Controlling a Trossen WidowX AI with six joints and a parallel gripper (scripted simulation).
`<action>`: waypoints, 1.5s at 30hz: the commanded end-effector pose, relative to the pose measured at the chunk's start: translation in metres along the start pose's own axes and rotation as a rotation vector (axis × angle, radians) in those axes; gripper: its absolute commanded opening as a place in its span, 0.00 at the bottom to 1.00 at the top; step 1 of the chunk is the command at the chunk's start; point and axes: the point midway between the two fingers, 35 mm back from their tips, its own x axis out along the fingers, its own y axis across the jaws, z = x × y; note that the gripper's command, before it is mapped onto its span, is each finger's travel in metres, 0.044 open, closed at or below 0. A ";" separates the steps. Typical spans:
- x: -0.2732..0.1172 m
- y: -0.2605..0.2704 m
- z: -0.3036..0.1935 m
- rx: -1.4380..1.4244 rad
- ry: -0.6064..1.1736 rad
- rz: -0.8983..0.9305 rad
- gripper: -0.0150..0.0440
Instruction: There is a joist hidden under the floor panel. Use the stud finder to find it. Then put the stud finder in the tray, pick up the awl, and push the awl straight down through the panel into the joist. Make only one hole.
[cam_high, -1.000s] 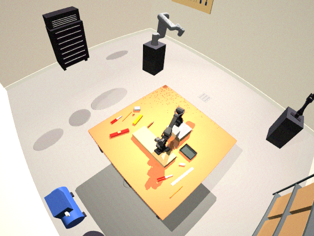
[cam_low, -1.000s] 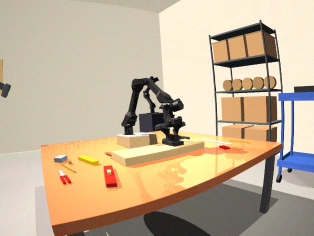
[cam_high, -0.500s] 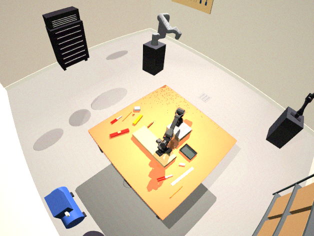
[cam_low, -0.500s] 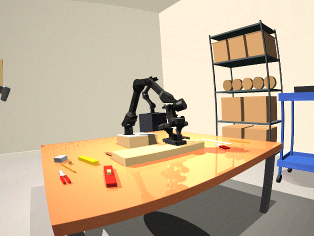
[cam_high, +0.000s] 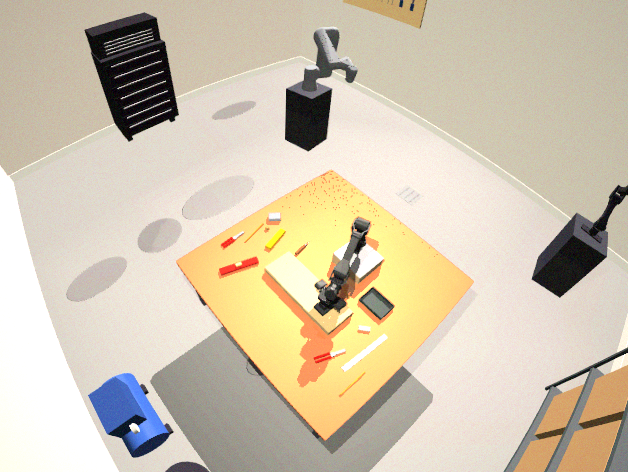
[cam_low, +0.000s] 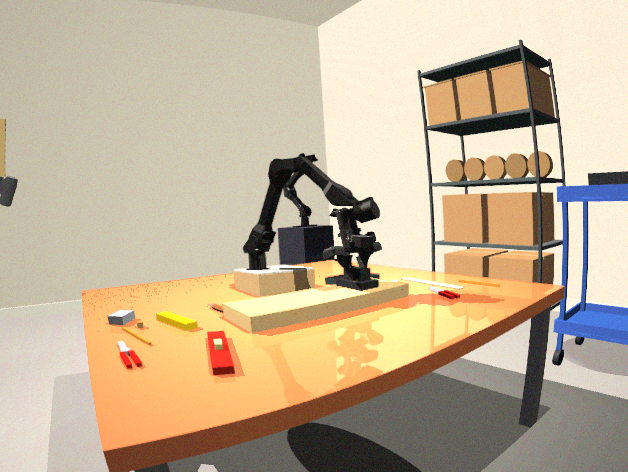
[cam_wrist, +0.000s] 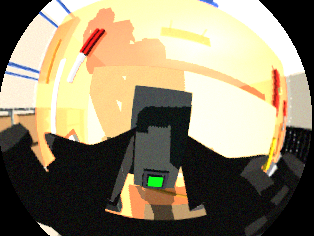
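My gripper (cam_high: 331, 299) (cam_low: 359, 272) (cam_wrist: 158, 131) is shut on the dark grey stud finder (cam_high: 323, 308) (cam_low: 363, 284) (cam_wrist: 162, 99). The stud finder lies flat at the top of the pale floor panel (cam_high: 291, 279) (cam_low: 289, 308) (cam_wrist: 230, 107), toward the panel's end by the red-handled pliers. Its small display glows green in the wrist view. Whether it fully touches the panel is hard to tell. The dark tray (cam_high: 376, 303) is empty, beside the panel. The awl (cam_high: 301, 248) (cam_low: 216, 307), with a brown handle, lies on the table beside the panel's other end. No hole is visible; the gripper hides part of the panel.
Near the panel's far end lie a red level (cam_high: 238, 266) (cam_low: 220, 355), a yellow block (cam_high: 275, 239) (cam_low: 176, 320) and a small grey block (cam_high: 274, 216) (cam_low: 121, 317). Red-handled pliers (cam_high: 327, 358) (cam_wrist: 92, 42), a white strip (cam_high: 364, 352) and a small white block (cam_high: 364, 329) lie near the other end.
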 end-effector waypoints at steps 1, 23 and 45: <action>0.000 0.014 -0.001 -0.006 0.001 0.016 0.25; -0.001 0.046 -0.001 -0.006 0.001 0.018 0.25; -0.001 0.062 -0.001 -0.005 0.001 0.019 0.25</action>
